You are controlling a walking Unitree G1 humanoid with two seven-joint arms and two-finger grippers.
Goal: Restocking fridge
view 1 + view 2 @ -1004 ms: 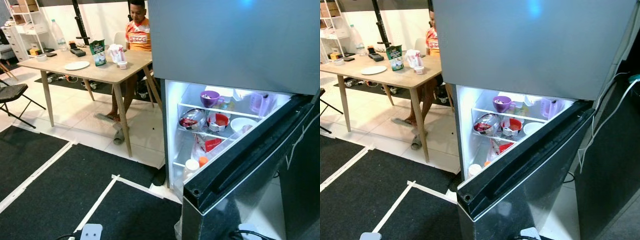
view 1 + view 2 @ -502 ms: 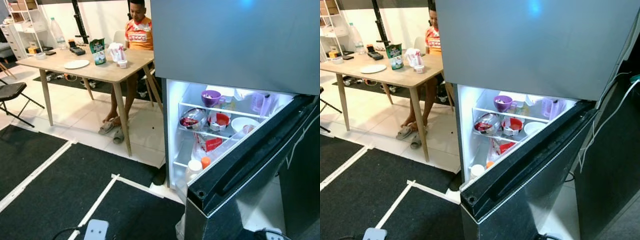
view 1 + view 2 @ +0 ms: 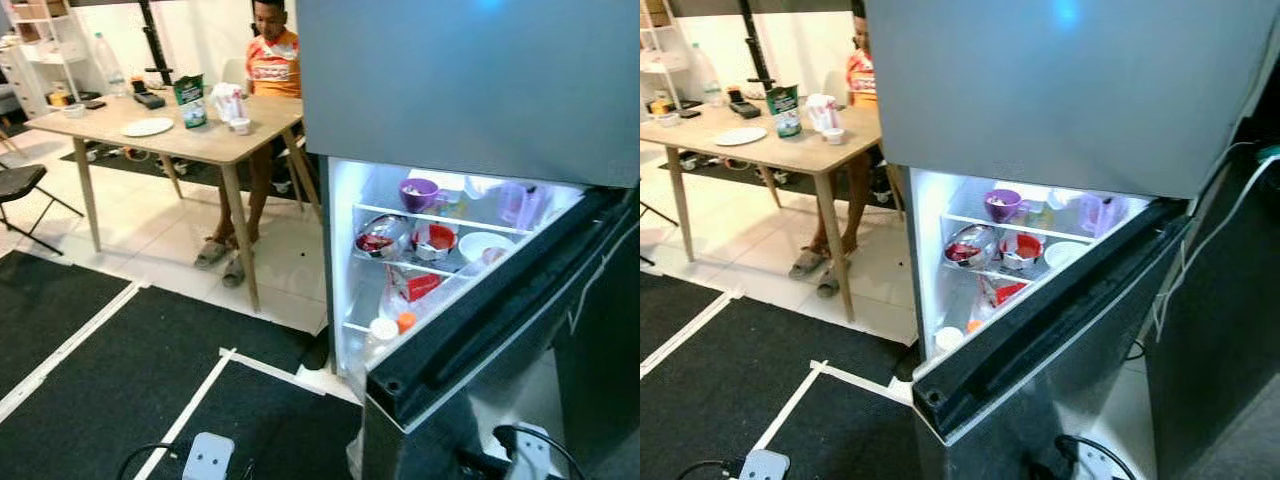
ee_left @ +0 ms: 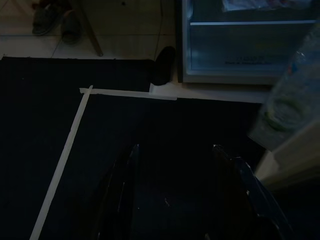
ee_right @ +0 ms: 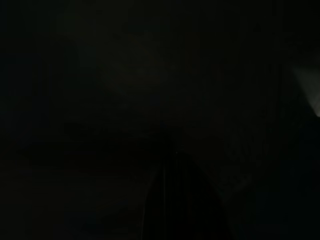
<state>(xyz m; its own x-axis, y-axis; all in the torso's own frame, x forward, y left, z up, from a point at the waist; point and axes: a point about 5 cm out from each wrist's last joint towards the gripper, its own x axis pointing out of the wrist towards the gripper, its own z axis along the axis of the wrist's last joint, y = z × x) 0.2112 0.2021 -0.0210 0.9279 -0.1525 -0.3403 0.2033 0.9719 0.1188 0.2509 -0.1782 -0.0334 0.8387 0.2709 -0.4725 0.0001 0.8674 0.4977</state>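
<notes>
The grey fridge (image 3: 470,90) stands before me with its lower door (image 3: 500,310) swung partly open and the inside lit. On its shelves sit a purple bowl (image 3: 420,190), a metal bowl (image 3: 380,240) with red food, a red and white tub (image 3: 435,240), a white bowl (image 3: 482,246) and a red packet (image 3: 415,287). An orange ball (image 3: 405,321) and a white lid (image 3: 383,328) lie lower down. My left gripper (image 4: 175,148) hangs open over the black mat, near the fridge's foot. The right wrist view is almost black, with a faint finger outline (image 5: 175,200).
A wooden table (image 3: 190,145) at the back left carries a plate (image 3: 147,127), a green packet (image 3: 187,90) and a small cup. A person (image 3: 272,60) sits behind it. White tape lines cross the black mats (image 3: 120,380). A white part of my left arm shows at the bottom.
The whole view has swayed slightly as the camera moved. The seated person's feet have shifted under the table. Nothing in the fridge has moved.
</notes>
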